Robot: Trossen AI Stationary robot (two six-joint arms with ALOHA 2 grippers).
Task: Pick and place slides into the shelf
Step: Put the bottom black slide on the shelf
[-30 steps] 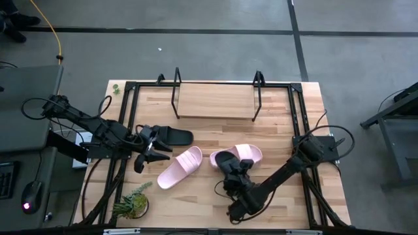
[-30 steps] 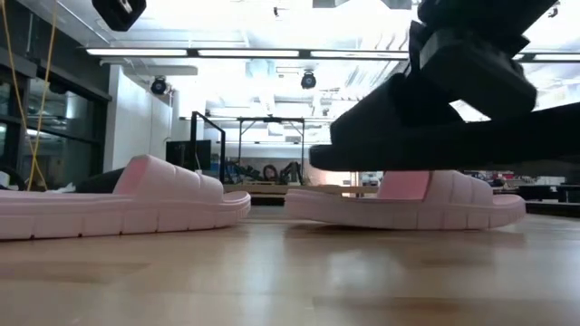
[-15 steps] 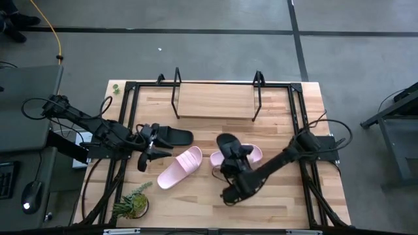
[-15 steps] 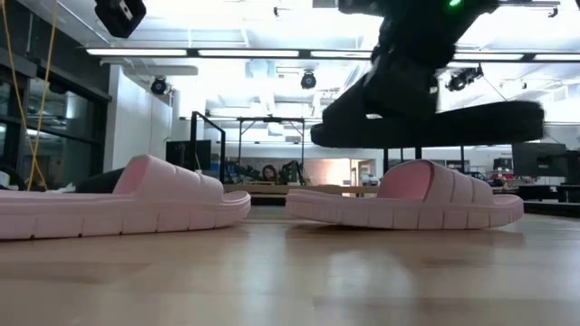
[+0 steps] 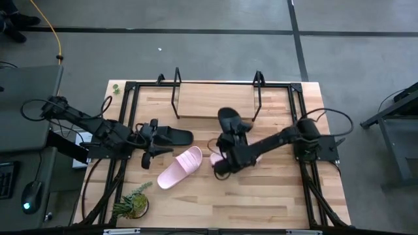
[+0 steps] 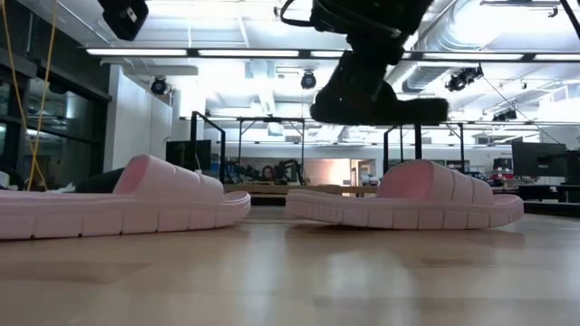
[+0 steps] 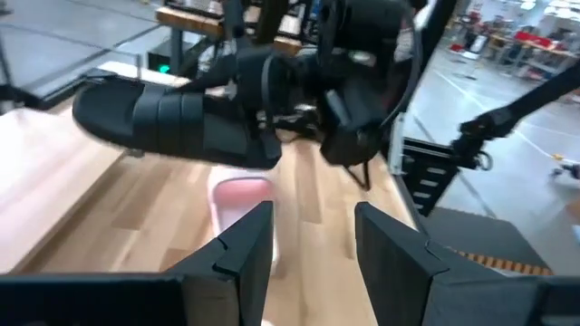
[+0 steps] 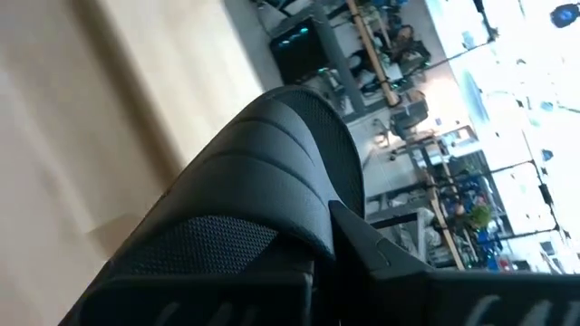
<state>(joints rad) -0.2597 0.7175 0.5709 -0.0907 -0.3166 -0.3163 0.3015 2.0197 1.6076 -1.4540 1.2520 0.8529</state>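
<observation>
Carrying black slide (image 5: 230,122) clear of table in right gripper (image 5: 230,139), fingers clamped on strap; toe nearing front edge of shelf (image 5: 215,101). Covering most of pink slide (image 5: 251,155) beneath with right arm, only edge showing in high view. Hovering left gripper (image 5: 151,134), fingers apart, beside second black slide (image 5: 173,137), not touching it. Resting other pink slide (image 5: 180,167) between arms. Sitting potted plant (image 5: 134,202) at near-left corner.
</observation>
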